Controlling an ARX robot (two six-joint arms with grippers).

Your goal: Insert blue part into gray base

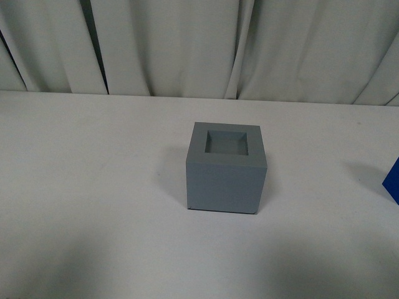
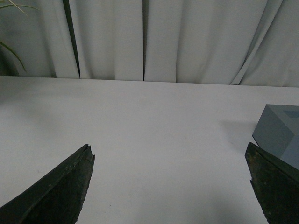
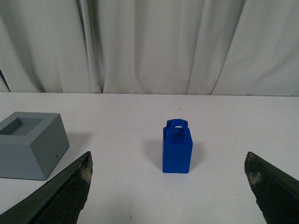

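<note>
The gray base (image 1: 227,168) stands on the white table in the middle of the front view, its square recess facing up and empty. It also shows in the left wrist view (image 2: 279,132) and the right wrist view (image 3: 29,143). The blue part (image 3: 177,146) stands upright with its loop handle on top, ahead of my right gripper (image 3: 168,161), which is open and empty, short of it. Only its blue corner (image 1: 393,180) shows at the right edge of the front view. My left gripper (image 2: 169,151) is open and empty, with the base beside one finger.
The white table (image 1: 93,187) runs back to pale curtains (image 1: 187,43). A plant's leaves (image 2: 9,28) show at the edge of the left wrist view. Neither arm shows in the front view.
</note>
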